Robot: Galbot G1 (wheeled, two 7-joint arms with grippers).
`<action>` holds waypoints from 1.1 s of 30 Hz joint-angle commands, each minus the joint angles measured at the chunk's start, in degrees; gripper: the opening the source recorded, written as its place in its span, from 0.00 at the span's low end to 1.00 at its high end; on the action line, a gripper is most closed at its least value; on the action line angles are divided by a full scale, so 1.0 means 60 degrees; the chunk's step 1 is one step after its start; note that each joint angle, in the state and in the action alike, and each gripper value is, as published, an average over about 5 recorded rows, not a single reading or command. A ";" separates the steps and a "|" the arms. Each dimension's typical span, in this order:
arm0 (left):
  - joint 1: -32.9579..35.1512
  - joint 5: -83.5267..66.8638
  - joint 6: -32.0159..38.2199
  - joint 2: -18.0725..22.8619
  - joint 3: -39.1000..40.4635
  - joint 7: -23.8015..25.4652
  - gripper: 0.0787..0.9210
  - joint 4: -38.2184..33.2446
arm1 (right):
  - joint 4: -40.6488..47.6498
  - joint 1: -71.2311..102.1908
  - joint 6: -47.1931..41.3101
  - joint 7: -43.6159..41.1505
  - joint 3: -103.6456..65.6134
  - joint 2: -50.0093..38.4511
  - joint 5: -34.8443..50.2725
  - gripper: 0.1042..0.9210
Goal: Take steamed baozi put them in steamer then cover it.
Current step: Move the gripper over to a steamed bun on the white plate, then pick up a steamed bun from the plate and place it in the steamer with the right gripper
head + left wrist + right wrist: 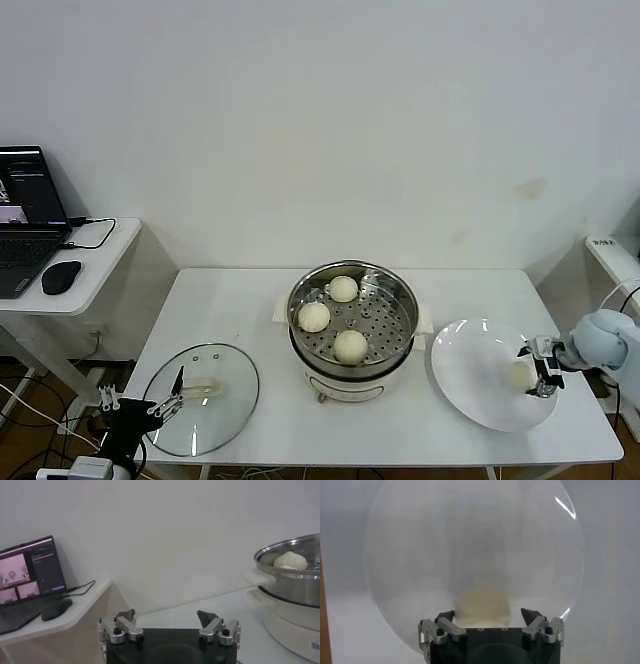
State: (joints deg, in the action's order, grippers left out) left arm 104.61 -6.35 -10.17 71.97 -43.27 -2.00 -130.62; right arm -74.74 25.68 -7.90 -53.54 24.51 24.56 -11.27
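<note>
Your right gripper (541, 377) hangs over the flat white plate (470, 370) by the tabletop's (240, 300) right edge, jaws released around the last off-white round bun (482, 602). Three buns sit in the shiny steel steamer (400, 300) mid-tabletop. The left gripper (140, 400), jaws released, waits near the front-left corner beside the clear glass lid (225, 375).

The right gripper (541, 380) is held low with fingers spread; the left gripper (140, 405) is parked, fingers likewise spread.

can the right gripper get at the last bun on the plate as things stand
Probably yes. The right gripper hangs open right at the bun on the white plate, with nothing between its fingers and the bun.
</note>
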 commanded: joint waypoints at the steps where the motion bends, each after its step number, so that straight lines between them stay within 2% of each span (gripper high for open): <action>1: 0.0001 -0.0002 0.0004 0.0000 -0.0007 0.0000 0.88 0.0019 | 0.0166 0.0204 -0.0079 -0.0002 -0.0168 0.0121 -0.0115 0.77; 7: 0.0004 -0.0003 0.0007 0.0014 -0.0007 -0.0002 0.88 0.0016 | 0.0041 0.0117 -0.0070 -0.0127 -0.0162 0.0033 -0.0090 0.64; 13: 0.0009 -0.0011 0.0005 -0.0018 -0.0040 -0.0002 0.88 -0.0004 | -0.0469 -0.1011 -0.0234 -0.0352 0.0488 -0.0254 0.0373 0.56; 24: -0.0122 -0.0028 -0.0001 -0.0040 0.0079 0.0008 0.88 -0.0031 | -0.2608 -0.5400 -0.1584 -0.0562 0.2785 -0.1042 0.2817 0.57; 33: -0.0198 -0.0067 0.0004 -0.0076 0.0122 0.0009 0.88 -0.0013 | -0.3511 -1.0455 -0.3014 0.0183 0.6570 0.0357 0.5001 0.58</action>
State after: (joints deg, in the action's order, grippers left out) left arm 103.45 -6.70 -10.16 71.53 -42.59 -1.96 -130.77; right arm -88.72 -6.57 -17.72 -55.36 43.10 21.42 4.78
